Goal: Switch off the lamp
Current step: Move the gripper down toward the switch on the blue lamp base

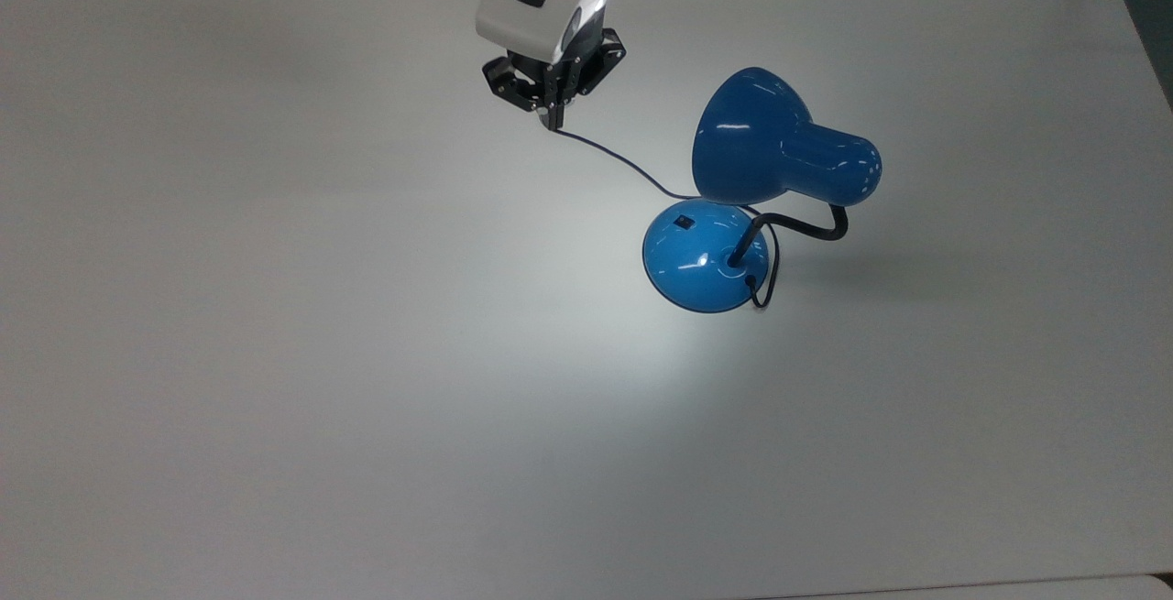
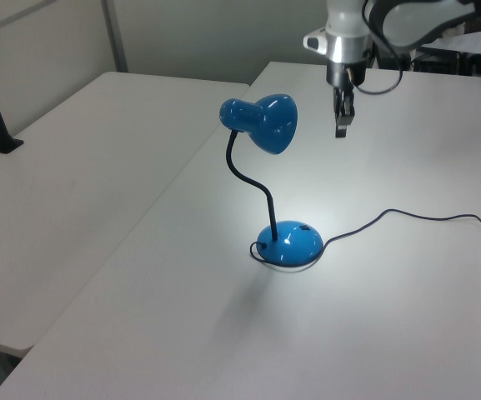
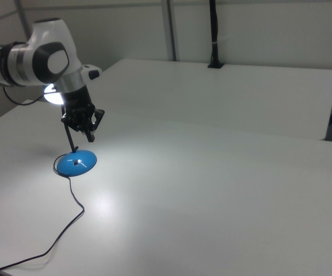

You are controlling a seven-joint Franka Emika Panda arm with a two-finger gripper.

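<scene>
Lamp: we see the lamp [image 1: 724, 215] lit, right of centre on the table [image 1: 275, 353] in the top view.
End effector: we see the end effector [image 1: 553, 118] upper centre, fingers pressed together, holding nothing.

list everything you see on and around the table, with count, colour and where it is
lamp: one, glossy blue, switched on, standing right of centre in the top view, lighting the table beside it
lamp base: one, round domed blue, flat on the table below the shade
switch: one, small black, on the base's upper left in the top view
neck: one, black, curved from base up to shade
cord: one, thin black, trailing from the base across the table
table: one, white, under everything
second table: one, white, adjoining at the left view's left
arm: one, white
hand: one, black, fingers shut, in the air above the cord, apart from the lamp
</scene>
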